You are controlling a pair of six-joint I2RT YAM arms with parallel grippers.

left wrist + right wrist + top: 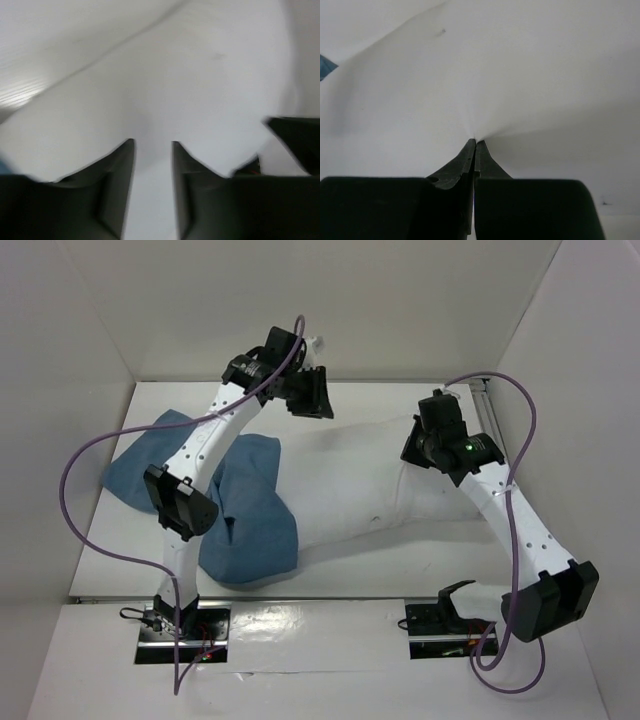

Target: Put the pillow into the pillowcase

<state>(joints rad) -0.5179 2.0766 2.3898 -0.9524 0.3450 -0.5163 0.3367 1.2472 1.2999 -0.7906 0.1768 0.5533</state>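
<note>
Two arms rise from the near edge of the desk (380,575). Just beyond the left arm's base the pillowcase (250,535) lies rumpled, spreading back toward the left wall. To its right the pillow (350,475) stretches across the middle of the desk, and its left end meets the blue cloth. From where I stand I cannot tell whether that end is tucked inside or only lies against it.

At the pillow's right end, the right fingers (467,157) are pressed tight together on a pinch of the white fabric. Creases fan out from their tips across the cushion's skin.

Farther back, at the pillow's far edge near the back wall, the left fingers (117,167) point toward the cushion with a narrow gap between them. White cloth shows through that gap, but the view from that wrist is smeared. They are not nipping the fabric, merely standing slightly apart, though I cannot tell whether they touch it.
</note>
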